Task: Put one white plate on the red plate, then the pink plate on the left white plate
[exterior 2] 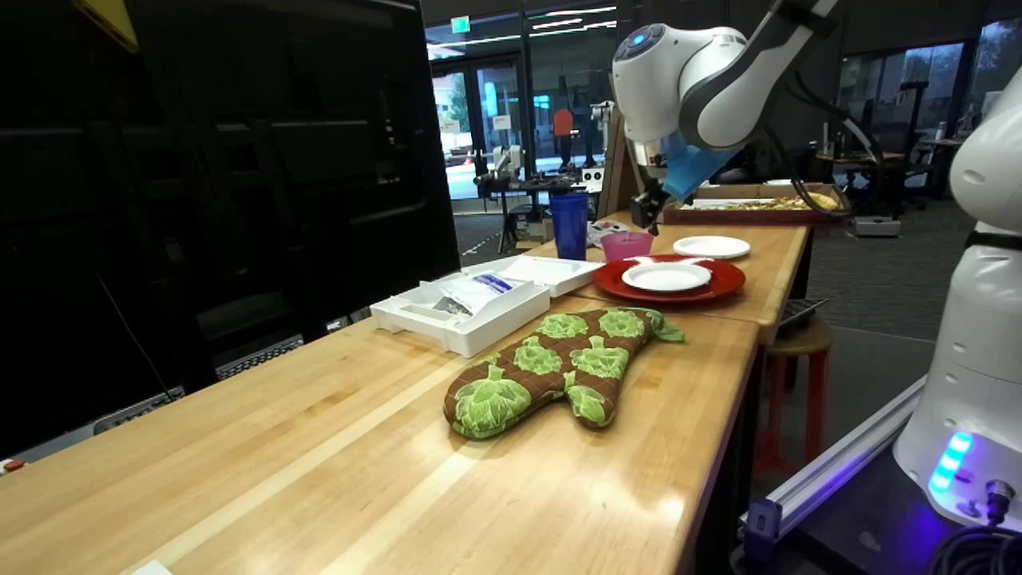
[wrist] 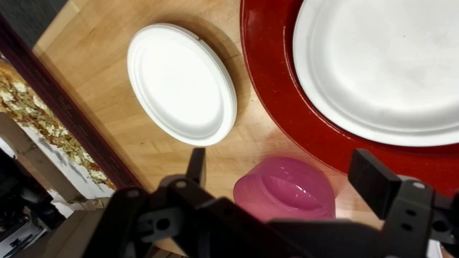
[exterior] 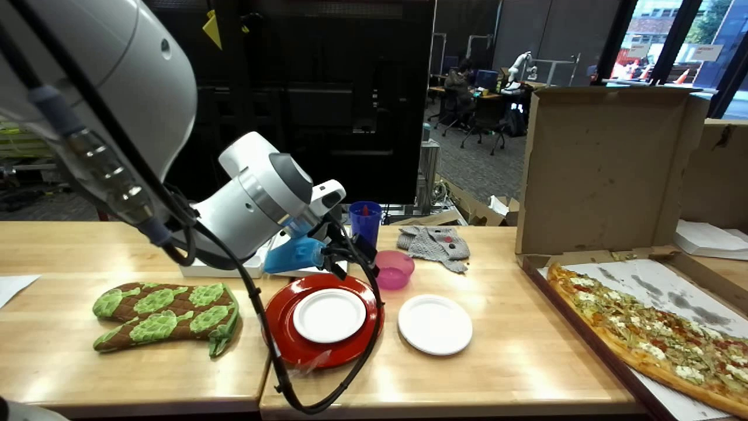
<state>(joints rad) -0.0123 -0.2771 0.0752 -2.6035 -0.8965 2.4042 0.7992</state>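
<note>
Your table (exterior: 514, 362) spans the scene, & your arm (exterior: 239, 210) reaches in over it. The pizza box (exterior: 602, 175) stands lid-up at 1 end, w/ pizza (exterior: 648, 336) inside, well apart from the oven mitt (exterior: 166, 316), which lies flat on the table. Btwn those you've got the red plate (wrist: 270, 68), w/ a white plate (exterior: 329, 316) resting flat on it, approx. centred. The loose white plate (exterior: 435, 325) is on the table just beside the red one. Your gripper (wrist: 281, 165) hangs above the pink bowl (exterior: 397, 275), jaws spread wide; in the wrist view they're on either side of it, w/ a gap to each. That pink bowl sits upright on the table, just beside the red plate's edge; can't tell if they touch.
</note>
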